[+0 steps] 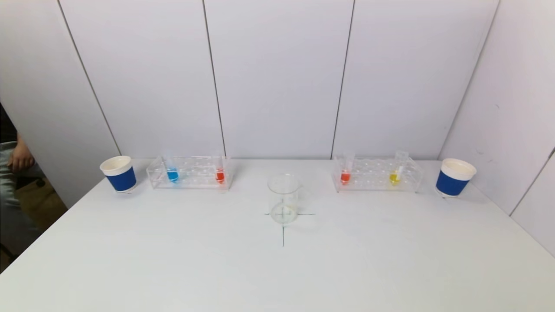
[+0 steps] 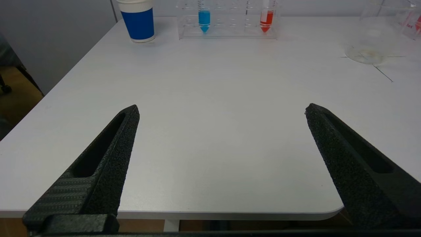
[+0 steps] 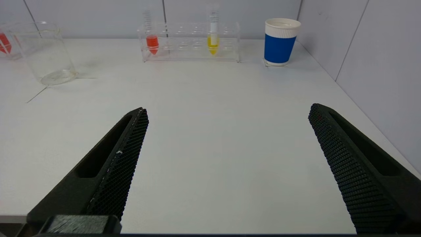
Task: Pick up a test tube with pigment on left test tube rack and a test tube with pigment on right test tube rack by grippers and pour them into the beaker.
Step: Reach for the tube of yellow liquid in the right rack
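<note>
White table [image 1: 277,268] before grey wall panels. At centre we see the beaker [image 1: 283,198] on a drawn cross. Far left, the left rack [image 1: 189,172] holds a blue tube [image 1: 172,172] and a red tube [image 1: 220,172]; far right, the right rack [image 1: 376,174] holds an orange tube [image 1: 345,173] and a yellow tube [image 1: 395,174]. We find the left gripper [image 2: 222,110] and right gripper [image 3: 228,110] at the near edge, fingers spread wide, holding nothing.

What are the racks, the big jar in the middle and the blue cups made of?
The racks look like clear, glossy plastic: you see straight through their flat walls. The jar seems to be glass or clear plastic, thin and see-through; I can't tell which. The cups look like matt paper, with white rims and blue sleeves.
</note>
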